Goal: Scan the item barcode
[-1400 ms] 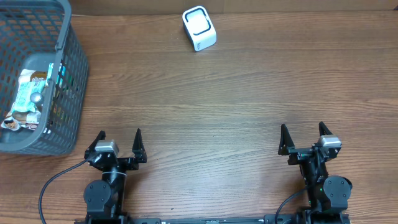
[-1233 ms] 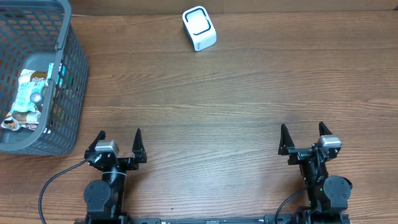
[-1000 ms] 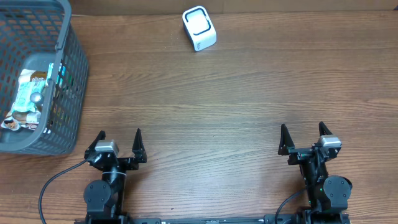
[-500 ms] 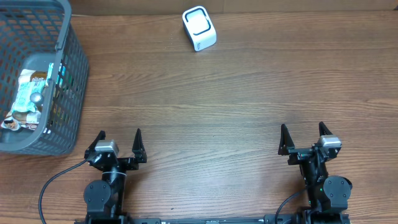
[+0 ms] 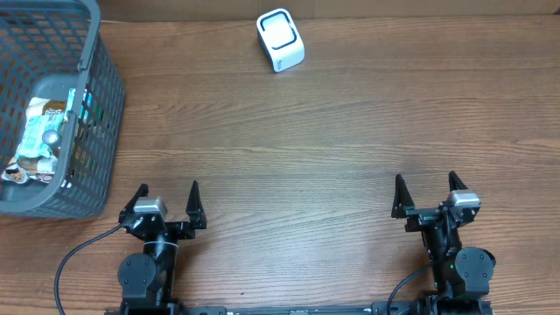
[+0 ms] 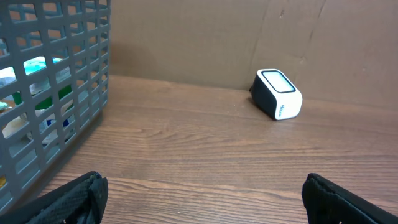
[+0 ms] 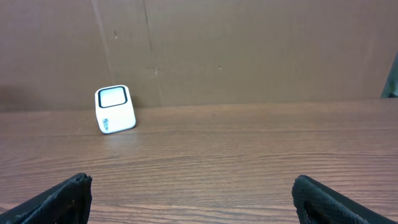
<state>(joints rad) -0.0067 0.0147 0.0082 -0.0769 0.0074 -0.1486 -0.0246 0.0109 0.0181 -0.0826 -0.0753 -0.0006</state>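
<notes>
A white barcode scanner [image 5: 280, 39] with a dark window stands at the far middle of the table; it also shows in the left wrist view as the scanner [image 6: 278, 93] and in the right wrist view as the scanner [image 7: 115, 109]. Packaged items [image 5: 42, 140] lie inside a grey mesh basket [image 5: 96, 105] at the far left, seen through the basket wall [image 6: 56, 93]. My left gripper [image 5: 167, 197] rests open near the front left edge, empty. My right gripper [image 5: 424, 191] rests open near the front right edge, empty. Both are far from the scanner.
A brown cardboard wall [image 7: 249, 50] backs the wooden table [image 5: 332, 140]. A cable [image 5: 74, 258] loops from the left arm's base at the front edge.
</notes>
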